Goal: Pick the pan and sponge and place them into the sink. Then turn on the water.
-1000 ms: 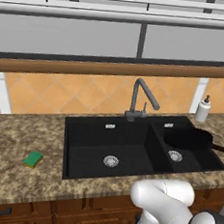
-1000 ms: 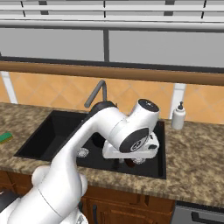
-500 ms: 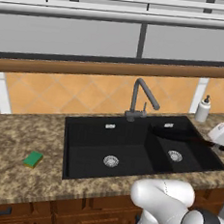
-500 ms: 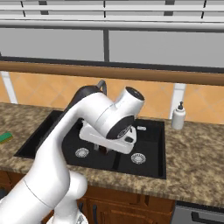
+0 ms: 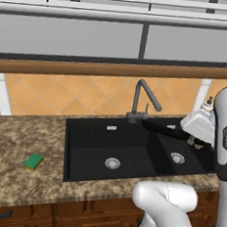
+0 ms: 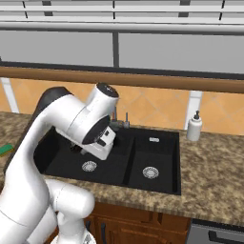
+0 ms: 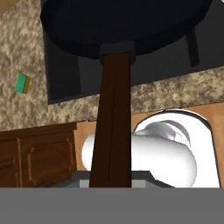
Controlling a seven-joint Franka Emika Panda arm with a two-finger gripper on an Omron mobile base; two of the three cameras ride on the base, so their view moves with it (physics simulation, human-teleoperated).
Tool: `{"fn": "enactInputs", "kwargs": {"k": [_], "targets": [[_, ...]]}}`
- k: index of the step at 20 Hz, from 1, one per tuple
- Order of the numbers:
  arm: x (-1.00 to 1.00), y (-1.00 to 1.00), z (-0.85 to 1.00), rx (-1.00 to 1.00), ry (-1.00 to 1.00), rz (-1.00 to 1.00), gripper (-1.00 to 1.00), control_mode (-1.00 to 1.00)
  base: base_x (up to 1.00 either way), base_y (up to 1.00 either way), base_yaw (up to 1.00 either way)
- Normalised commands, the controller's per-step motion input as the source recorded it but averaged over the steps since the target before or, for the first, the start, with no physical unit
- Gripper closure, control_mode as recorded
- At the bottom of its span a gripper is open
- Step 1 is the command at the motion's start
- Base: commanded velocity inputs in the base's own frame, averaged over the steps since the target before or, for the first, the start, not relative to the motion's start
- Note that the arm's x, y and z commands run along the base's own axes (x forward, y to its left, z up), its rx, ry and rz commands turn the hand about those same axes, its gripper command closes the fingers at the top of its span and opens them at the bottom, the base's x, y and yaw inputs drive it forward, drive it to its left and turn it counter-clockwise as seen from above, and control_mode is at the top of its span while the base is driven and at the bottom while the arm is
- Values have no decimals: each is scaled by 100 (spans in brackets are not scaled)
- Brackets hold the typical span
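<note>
The gripper [image 5: 198,127] is closed tight on the brown wooden handle of the pan [image 7: 124,26], carrying it in the air above the sink [image 5: 89,155]. In the hand view the handle runs straight up the middle of the frame from the gripper to the round black body, so the pan's long axis continues the gripper's own line.

In the left base view the dark pan [image 5: 163,128] reaches leftward from the hand, over the divider between the two basins and just in front of the gooseneck faucet [image 5: 141,99]. The basin floor lies directly below it; judged from this, the coming move is a lowering, and it turns on keeping the pan clear of the faucet neck.

The sponge [image 5: 33,161] lies on the granite tabletop [image 5: 14,140] left of the sink, well apart from the gripper; the hand view shows it [image 7: 22,83] as a green block with a yellow edge. No water runs from the spout.

The right base view has the arm's own links across the larger basin, hiding the pan, but shows the smaller basin bare and a soap dispenser [image 6: 193,127] at the sink's right.
</note>
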Motion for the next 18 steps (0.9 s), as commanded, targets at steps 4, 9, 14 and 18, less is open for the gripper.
{"fn": "enactInputs", "kwargs": {"k": [4, 9, 14, 18], "targets": [[29, 72, 1, -18, -4, -10, 100, -100, 0, 0, 0], [12, 81, 0, -11, 2, -10, 100, -100, 0, 0, 0], [0, 85, 5, 0, 26, -15, 100, -100, 0, 0, 0], [3, 81, 0, 0, 31, -16, 100, -100, 0, 0, 0]]}}
